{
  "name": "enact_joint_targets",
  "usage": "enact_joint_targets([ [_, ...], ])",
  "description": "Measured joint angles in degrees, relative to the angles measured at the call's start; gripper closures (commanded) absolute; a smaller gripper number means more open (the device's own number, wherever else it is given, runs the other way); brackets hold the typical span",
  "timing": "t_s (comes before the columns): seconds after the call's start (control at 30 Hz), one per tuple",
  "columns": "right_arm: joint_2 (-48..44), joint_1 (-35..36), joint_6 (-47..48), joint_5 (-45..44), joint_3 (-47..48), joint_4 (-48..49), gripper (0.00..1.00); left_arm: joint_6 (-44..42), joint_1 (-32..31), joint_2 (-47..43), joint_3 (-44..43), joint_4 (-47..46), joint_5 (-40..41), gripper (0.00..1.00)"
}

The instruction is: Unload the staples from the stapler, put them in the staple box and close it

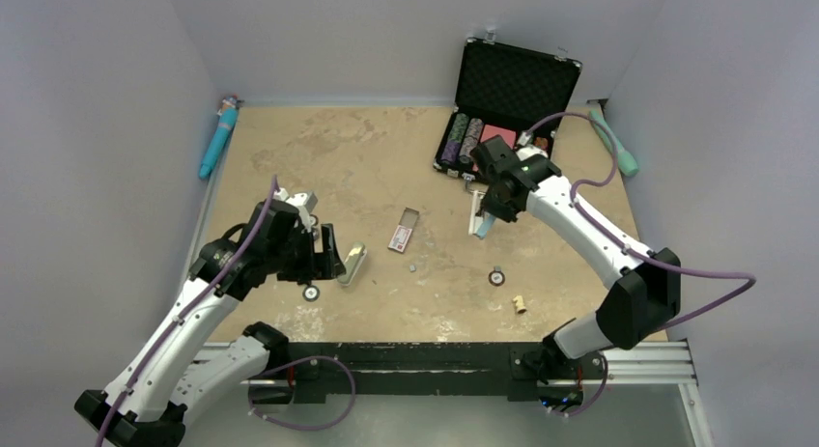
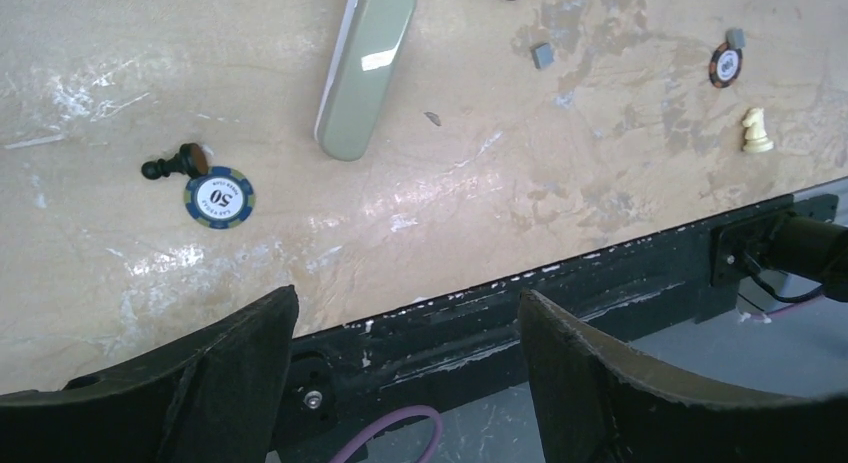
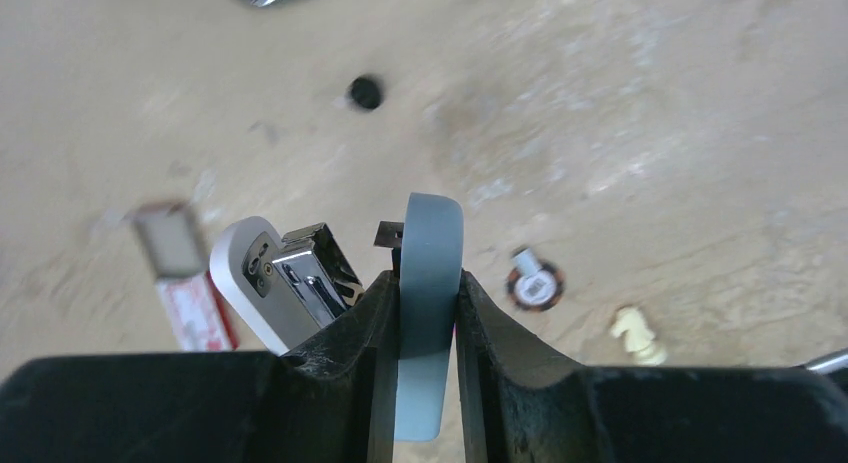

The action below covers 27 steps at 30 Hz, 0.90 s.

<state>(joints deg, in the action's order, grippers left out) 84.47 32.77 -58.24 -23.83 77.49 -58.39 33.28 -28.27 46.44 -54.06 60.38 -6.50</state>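
Our right gripper [image 3: 425, 283] clamps the pale-blue stapler [image 3: 432, 238] aloft over the worktop [image 1: 367, 157] — magazine [image 3: 315, 273] apparently swung open — while the left gripper [image 2: 407, 298] hangs wide and empty, so we should tilt the magazine down and tap staples out gently.

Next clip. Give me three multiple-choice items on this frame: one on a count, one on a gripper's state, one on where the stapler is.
1. Loose poker chips on the table, outside the case: A none; B four or more; C two.
2. The left gripper is: A open and empty; B shut on a chip; C shut on nothing.
3. The stapler is: A flat on the table; B in the case; C clamped in the right gripper.
Key: B, three chips lie near the left arm and one near the right in the top view. A, its jaws stand wide apart with nothing between them. C, the right jaws pinch its blue shell.
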Motion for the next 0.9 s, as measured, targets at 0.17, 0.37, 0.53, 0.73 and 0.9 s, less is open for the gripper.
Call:
enact_joint_targets([
  [0.17,0.9,-8.1,-1.1,-7.9,-2.1,-2.3,1.0,-0.1,0.0,-1.1,1.7,0.1,2.2,0.17],
  [0.37,4.3,-15.4,-4.0,-14.7,-3.7,-4.3,1.0,-0.1,0.0,-2.2,1.9,0.0,3.5,0.17],
  [0.53,9.9,-18.4,-7.9,-19.3,-6.3,-5.6,1.0,-0.1,0.0,-3.0,2.1,-0.1,3.9,0.17],
  [0.73,16.3,-19.3,-12.5,-21.7,-9.4,-6.2,1.0,-0.1,0.0,-3.2,2.3,-0.2,4.0,0.18],
  [0.9,20.0,-19.7,-14.8,-24.2,-10.5,-6.3,1.0,-0.1,0.0,-3.1,2.3,-0.3,4.0,0.19],
])
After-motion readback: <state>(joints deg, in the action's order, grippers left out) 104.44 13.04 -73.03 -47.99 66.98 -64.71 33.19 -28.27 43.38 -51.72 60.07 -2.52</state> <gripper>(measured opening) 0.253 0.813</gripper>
